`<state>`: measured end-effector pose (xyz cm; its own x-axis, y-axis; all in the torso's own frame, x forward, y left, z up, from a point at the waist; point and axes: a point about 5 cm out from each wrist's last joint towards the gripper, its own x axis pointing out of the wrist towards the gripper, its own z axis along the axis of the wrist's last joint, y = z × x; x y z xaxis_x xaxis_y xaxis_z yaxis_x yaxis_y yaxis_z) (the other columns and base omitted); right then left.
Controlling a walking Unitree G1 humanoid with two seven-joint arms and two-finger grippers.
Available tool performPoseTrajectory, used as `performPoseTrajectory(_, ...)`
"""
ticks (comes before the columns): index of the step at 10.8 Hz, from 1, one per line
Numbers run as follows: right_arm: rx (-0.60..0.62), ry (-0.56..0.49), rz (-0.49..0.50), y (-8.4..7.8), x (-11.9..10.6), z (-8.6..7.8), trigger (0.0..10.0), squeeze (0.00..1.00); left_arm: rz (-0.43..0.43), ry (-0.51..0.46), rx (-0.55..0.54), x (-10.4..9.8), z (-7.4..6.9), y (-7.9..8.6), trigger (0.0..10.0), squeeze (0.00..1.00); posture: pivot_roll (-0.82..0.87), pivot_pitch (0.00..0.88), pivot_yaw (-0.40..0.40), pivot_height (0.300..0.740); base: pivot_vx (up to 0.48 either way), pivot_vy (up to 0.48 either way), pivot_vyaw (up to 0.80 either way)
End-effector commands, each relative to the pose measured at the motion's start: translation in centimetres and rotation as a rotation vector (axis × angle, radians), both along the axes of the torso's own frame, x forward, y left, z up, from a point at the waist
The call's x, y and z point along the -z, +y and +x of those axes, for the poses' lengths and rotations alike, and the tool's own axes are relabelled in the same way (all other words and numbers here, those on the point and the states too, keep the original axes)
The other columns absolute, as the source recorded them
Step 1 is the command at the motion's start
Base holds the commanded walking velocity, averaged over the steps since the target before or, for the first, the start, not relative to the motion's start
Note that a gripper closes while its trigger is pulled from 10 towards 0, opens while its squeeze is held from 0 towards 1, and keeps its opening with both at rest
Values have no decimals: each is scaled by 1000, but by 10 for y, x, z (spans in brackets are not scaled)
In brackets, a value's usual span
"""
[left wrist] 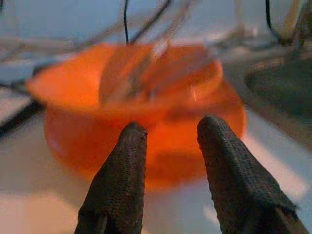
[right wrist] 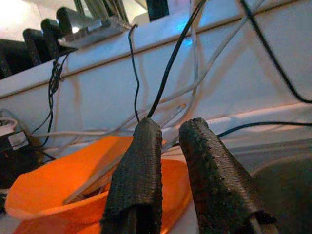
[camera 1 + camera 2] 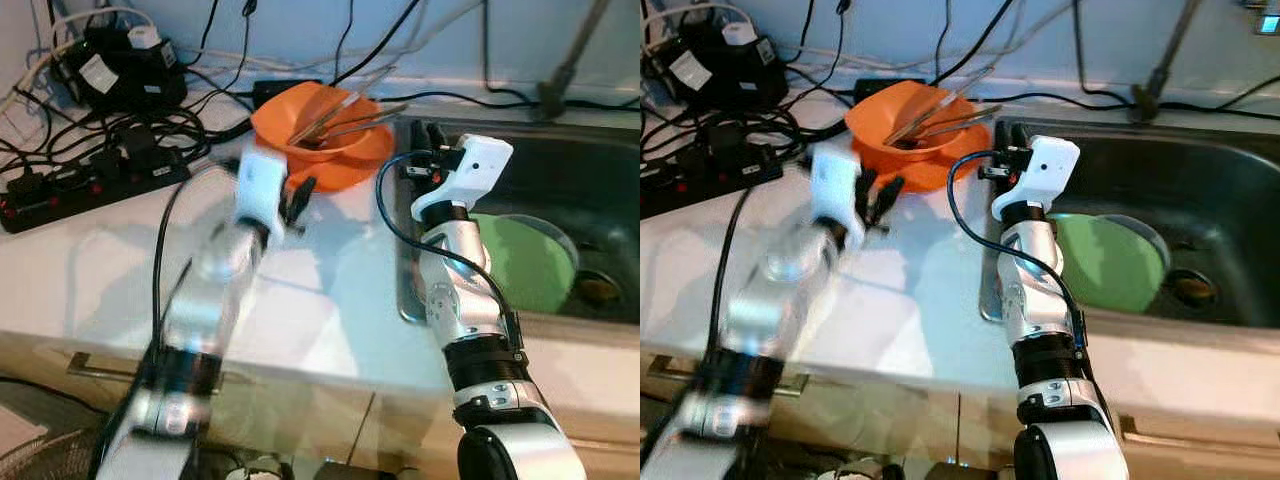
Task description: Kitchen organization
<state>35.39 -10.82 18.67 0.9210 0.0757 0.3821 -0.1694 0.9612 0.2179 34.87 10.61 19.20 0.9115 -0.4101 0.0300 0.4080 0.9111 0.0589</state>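
Note:
An orange bowl (image 3: 290, 118) sits on an orange plate (image 3: 350, 165) at the back of the white counter, with metal tongs (image 3: 345, 110) resting in it. My left gripper (image 3: 300, 195) hovers just in front of the plate, blurred, its fingers (image 1: 124, 165) open with nothing between them. My right gripper (image 3: 425, 135) is raised over the sink's left rim, beside the plate. Its fingers (image 2: 141, 165) are open by a narrow gap and hold nothing. A green plate (image 3: 530, 265) lies in the sink.
The steel sink (image 3: 405, 300) takes up the right side, with a faucet base (image 3: 560, 85) behind it. A black power strip (image 3: 90, 185), adapters (image 3: 120, 65) and tangled cables crowd the back left. White counter (image 3: 320, 290) lies in front of the bowl.

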Motion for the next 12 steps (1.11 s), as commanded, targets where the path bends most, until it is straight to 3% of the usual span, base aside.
performPoseTrajectory(1,-4,-1,1,2,-1,1,10000,0,-26,32,26,-1,3,0,10000,0,77,26,68,740,0,0,0)
performPoseTrajectory(2,-4,-3,1,4,-1,2,10000,0,-4,82,49,-4,16,-3,10000,1000,71,31,72,740,0,0,0)
performPoseTrajectory(3,-2,-3,1,3,-2,2,10000,0,50,107,75,-3,20,-5,10000,1000,66,34,77,740,0,0,0)
performPoseTrajectory(4,9,-4,0,0,-2,2,10000,0,114,122,109,-8,27,-9,10000,0,61,38,83,740,0,0,0)
performPoseTrajectory(5,20,-3,0,-2,-2,3,10000,0,143,130,139,-18,33,-14,10000,0,61,42,87,740,0,0,0)
performPoseTrajectory(7,23,-3,6,-1,-2,3,10000,0,160,151,154,-20,37,-18,10000,0,70,45,91,740,0,0,0)
performPoseTrajectory(10,25,-1,11,0,-3,4,10000,0,140,249,119,-13,49,-22,10000,0,70,50,97,740,0,0,0)
performPoseTrajectory(12,32,-5,13,-1,-3,3,10000,0,131,232,80,-19,56,-25,10000,0,53,49,102,740,0,0,0)
